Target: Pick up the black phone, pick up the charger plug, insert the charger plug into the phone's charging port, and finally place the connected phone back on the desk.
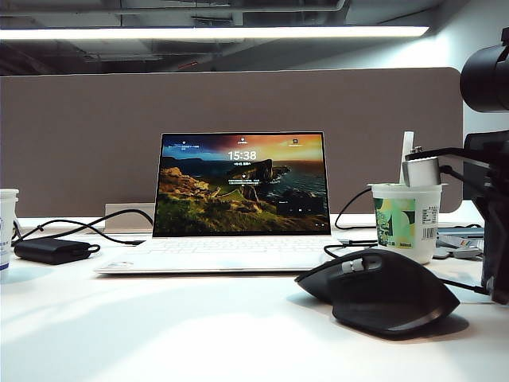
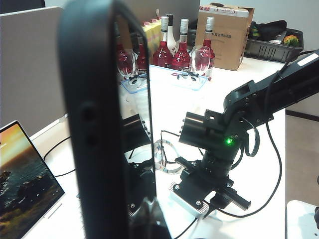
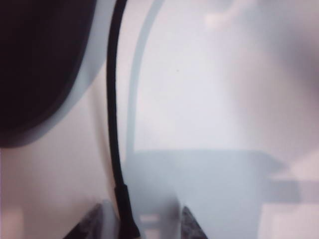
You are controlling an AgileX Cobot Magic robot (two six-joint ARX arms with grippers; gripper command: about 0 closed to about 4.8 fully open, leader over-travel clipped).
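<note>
The black phone [image 2: 99, 129] stands on edge, close in the left wrist view: a glossy dark slab with a rounded corner at the top, two small side buttons on its edge, and its face mirroring bottles and glasses. The left gripper [image 2: 142, 211] has its jaws pinched onto the phone's lower end, holding it up off the surface. Which short end carries the charging port cannot be told.

The charger plug [image 3: 127, 216] is a slim dark tip ending a thin black cable [image 3: 113, 99], which curves away over the white surface [image 3: 214, 99]. The plug lies between the two fingers of the right gripper [image 3: 142, 224], nearer one of them; the jaws stand wide and grip nothing. The right gripper is low over the surface. In the left wrist view the right arm [image 2: 224, 149] hangs just beyond the phone with a green light lit.

The dark hump of a computer mouse [image 3: 40, 64] crowds one side of the cable; the other side is bare white surface. In the exterior view the mouse [image 1: 382, 290] sits front right, a paper cup [image 1: 407, 219] behind it, an open laptop [image 1: 238, 199] in the middle, a power brick [image 1: 52, 250] far left, and the divider panel [image 1: 79, 143] closing off the back edge.
</note>
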